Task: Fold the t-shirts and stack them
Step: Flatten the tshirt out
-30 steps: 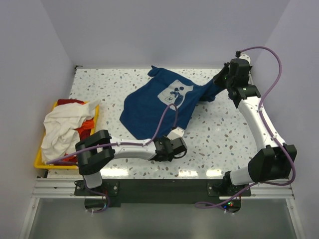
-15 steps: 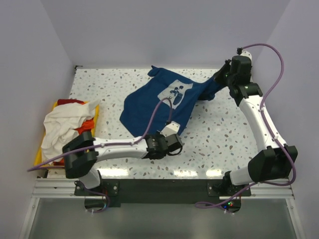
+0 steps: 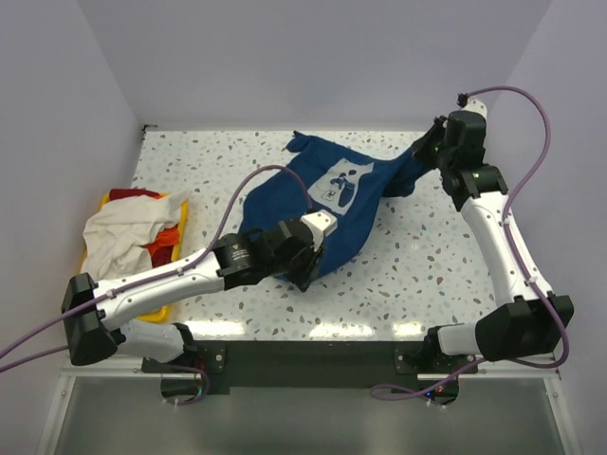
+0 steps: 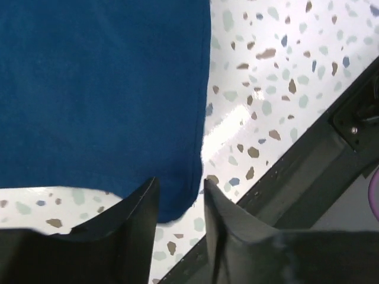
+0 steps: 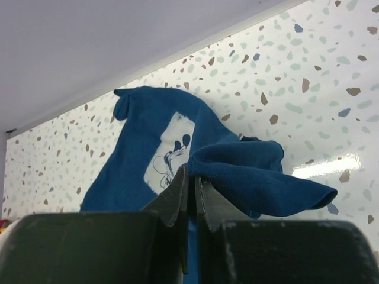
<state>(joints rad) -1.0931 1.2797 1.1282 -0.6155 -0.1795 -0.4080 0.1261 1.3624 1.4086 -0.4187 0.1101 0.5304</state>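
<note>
The navy blue t-shirt (image 3: 332, 204) with the white mouse print (image 3: 340, 185) lies spread across the middle of the table. My right gripper (image 3: 429, 154) is shut on a raised fold of its right side and holds it above the table; the right wrist view shows the jaws (image 5: 192, 177) pinching the navy cloth (image 5: 249, 171). My left gripper (image 3: 302, 272) is open over the shirt's near hem. In the left wrist view its fingers (image 4: 180, 198) straddle the hem corner (image 4: 172, 201) with a clear gap.
A yellow bin (image 3: 178, 213) at the left edge holds a cream-white shirt (image 3: 112, 248), a red one (image 3: 128, 194) and an orange one (image 3: 167, 237). The black rail (image 4: 331, 148) runs along the table's near edge. Walls close in the back and both sides.
My left arm has risen higher over the shirt's near hem. My right gripper has lifted its fold slightly up and to the right, drawing the shirt tauter.
</note>
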